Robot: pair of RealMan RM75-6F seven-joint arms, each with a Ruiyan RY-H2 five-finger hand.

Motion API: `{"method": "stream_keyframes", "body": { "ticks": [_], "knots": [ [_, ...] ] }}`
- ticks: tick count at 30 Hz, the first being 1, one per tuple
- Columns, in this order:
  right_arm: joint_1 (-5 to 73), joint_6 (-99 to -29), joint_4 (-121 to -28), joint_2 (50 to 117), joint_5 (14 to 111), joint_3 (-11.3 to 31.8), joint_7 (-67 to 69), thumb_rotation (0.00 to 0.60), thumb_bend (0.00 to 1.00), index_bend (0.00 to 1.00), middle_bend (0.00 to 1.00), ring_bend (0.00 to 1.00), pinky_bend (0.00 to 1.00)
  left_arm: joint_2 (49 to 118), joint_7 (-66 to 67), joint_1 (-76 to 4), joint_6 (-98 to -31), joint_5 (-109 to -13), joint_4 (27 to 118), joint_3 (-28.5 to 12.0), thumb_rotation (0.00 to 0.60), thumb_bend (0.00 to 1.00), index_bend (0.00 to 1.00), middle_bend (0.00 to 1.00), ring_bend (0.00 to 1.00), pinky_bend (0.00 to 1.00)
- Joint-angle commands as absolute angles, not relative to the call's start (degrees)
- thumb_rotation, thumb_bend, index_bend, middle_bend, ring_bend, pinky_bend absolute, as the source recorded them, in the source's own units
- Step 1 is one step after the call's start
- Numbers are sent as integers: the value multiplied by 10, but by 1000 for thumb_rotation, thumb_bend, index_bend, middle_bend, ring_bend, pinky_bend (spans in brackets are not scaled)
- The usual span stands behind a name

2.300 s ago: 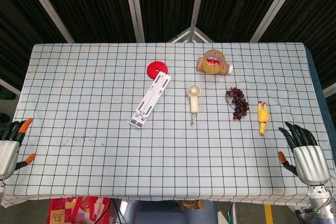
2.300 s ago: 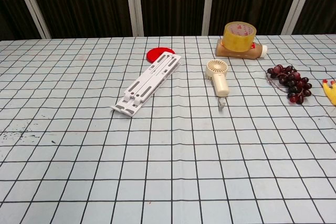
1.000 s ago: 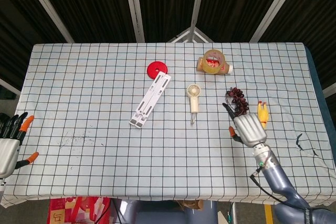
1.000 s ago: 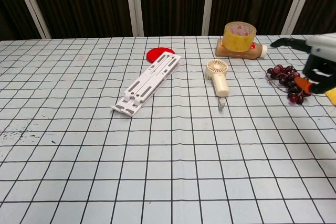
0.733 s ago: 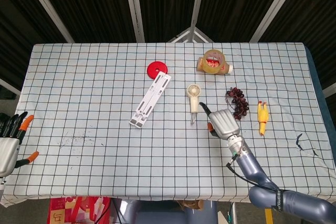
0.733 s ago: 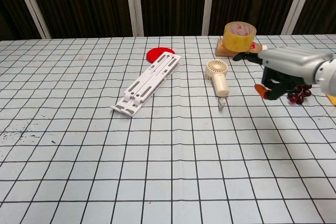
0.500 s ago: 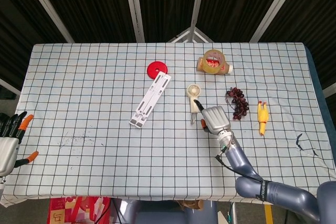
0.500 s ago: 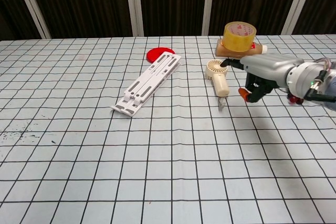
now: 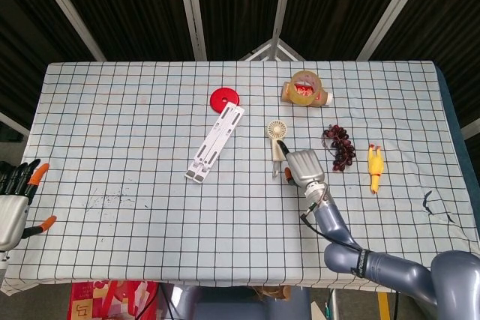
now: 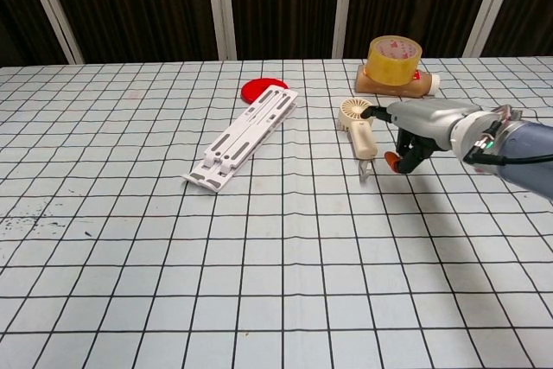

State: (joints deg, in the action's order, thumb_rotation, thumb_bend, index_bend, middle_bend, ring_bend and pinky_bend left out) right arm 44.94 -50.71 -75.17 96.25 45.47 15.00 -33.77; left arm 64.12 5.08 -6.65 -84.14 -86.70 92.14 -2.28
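A small cream hand-held fan [image 9: 277, 140] [image 10: 358, 124] lies on the checked tablecloth [image 9: 135, 133] with its handle toward the front edge. My right hand [image 9: 302, 166] [image 10: 423, 124] hangs just to the right of the fan's handle, with its fingers partly closed and nothing in them. One fingertip reaches toward the fan's round head, and whether it touches cannot be told. My left hand [image 9: 13, 201] is open, off the table's front left corner and far from every object; only the head view shows it.
A white folding stand [image 9: 215, 142] [image 10: 242, 137] lies left of the fan, with a red disc [image 9: 223, 98] [image 10: 262, 86] behind it. A yellow tape roll [image 9: 304, 86] [image 10: 393, 60] rests on a brown bottle at the back. Dark grapes [image 9: 340, 147] and a yellow rubber chicken [image 9: 374, 168] lie right of my hand.
My right hand has swept from the table's front right corner leftward past the chicken and grapes to the fan's handle. The left hand has barely moved.
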Motion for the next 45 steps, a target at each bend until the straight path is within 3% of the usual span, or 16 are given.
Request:
{"method": "stream_keyframes", "body": {
  "ticks": [1,45],
  "knots": [
    [457,-505,-742,966,441,149,-342,600,603,10,908,980,871,641,51,-67,-841,-866,921,-23,600,33,0,0,0,0],
    [485,-507,-698,998,389,112,-358,600,613,35,908,980,871,642,43,-70,-840,-860,923,-25,600,32,0,0,0,0]
  ]
}}
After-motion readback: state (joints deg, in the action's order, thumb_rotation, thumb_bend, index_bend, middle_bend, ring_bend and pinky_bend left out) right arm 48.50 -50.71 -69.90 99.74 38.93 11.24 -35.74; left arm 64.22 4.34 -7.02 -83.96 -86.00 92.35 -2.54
